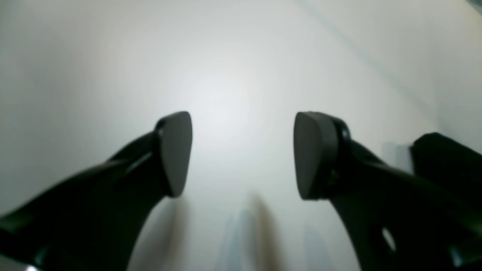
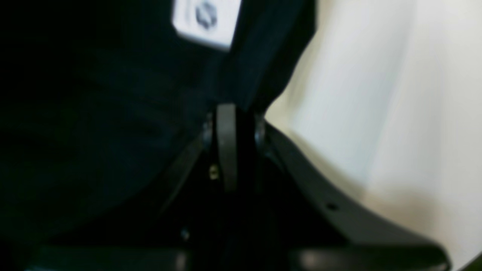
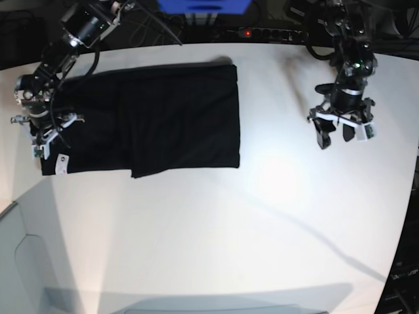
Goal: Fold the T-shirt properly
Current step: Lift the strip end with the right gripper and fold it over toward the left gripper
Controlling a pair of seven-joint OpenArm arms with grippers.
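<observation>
The black T-shirt (image 3: 163, 118) lies flat and partly folded at the back left of the white table (image 3: 216, 235). Its white label (image 3: 63, 163) shows at the near left corner. My right gripper (image 3: 41, 144) is at the shirt's left edge, shut on the black cloth. In the right wrist view the gripper (image 2: 235, 113) pinches the shirt (image 2: 94, 113) just below the label (image 2: 207, 20). My left gripper (image 3: 337, 136) is open and empty over bare table at the back right, well apart from the shirt. In the left wrist view its fingers (image 1: 175, 150) stand wide apart around the gripper's middle (image 1: 243, 154).
A power strip (image 3: 275, 31) and cables lie along the table's back edge, with a blue box (image 3: 203, 5) behind them. A grey panel (image 3: 19, 261) sits at the near left. The table's right edge curves close to my left arm.
</observation>
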